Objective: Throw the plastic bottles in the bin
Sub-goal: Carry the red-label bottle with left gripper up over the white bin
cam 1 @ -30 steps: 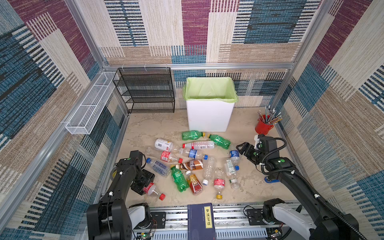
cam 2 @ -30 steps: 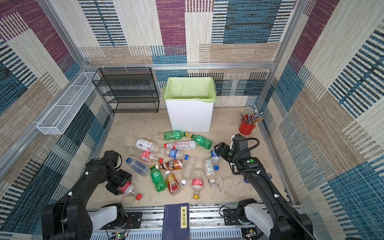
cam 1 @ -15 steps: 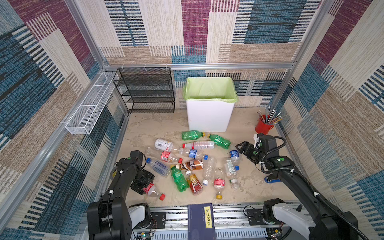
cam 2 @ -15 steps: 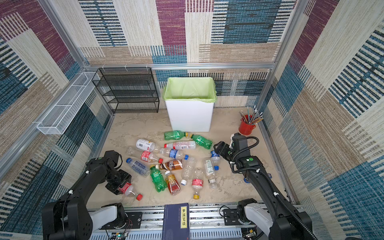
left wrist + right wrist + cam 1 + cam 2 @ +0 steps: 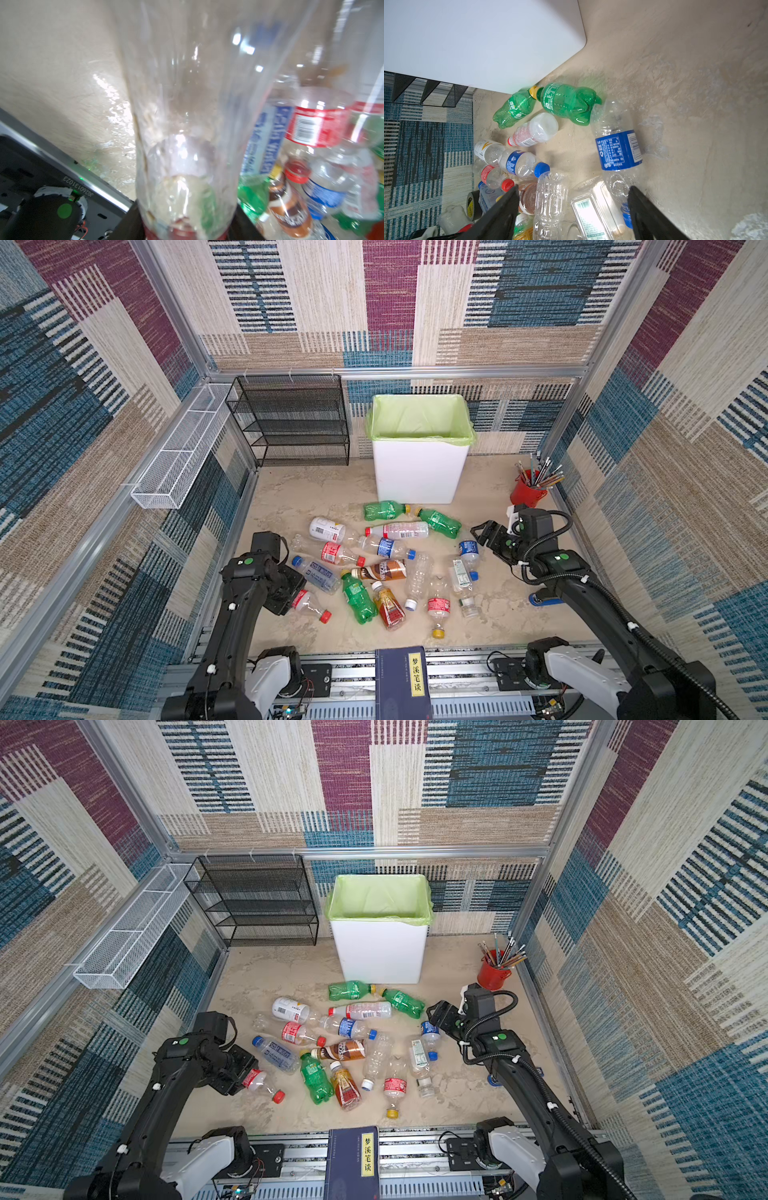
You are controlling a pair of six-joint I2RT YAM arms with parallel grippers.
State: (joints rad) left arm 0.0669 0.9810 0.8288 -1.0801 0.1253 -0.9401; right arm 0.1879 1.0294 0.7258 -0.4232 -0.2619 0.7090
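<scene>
Several plastic bottles (image 5: 386, 568) lie scattered on the beige floor in front of the white bin (image 5: 419, 472) with its green bag, seen in both top views. My left gripper (image 5: 291, 598) is shut on a clear bottle with a red label and red cap (image 5: 311, 605), low at the pile's left edge. That held bottle (image 5: 187, 104) fills the left wrist view. My right gripper (image 5: 484, 531) is open and empty, just right of a blue-labelled bottle (image 5: 468, 549). In the right wrist view, that bottle (image 5: 618, 149) lies between the spread fingers (image 5: 508, 199), away from the bin wall (image 5: 477, 41).
A red cup of pencils (image 5: 528, 491) stands at the back right, close behind my right arm. A black mesh rack (image 5: 291, 423) and a white wire basket (image 5: 178, 452) line the back left. A dark book (image 5: 401, 680) stands at the front edge.
My left gripper has closed on the red-labelled bottle. My right gripper has shifted slightly left toward the pile and stayed open.
</scene>
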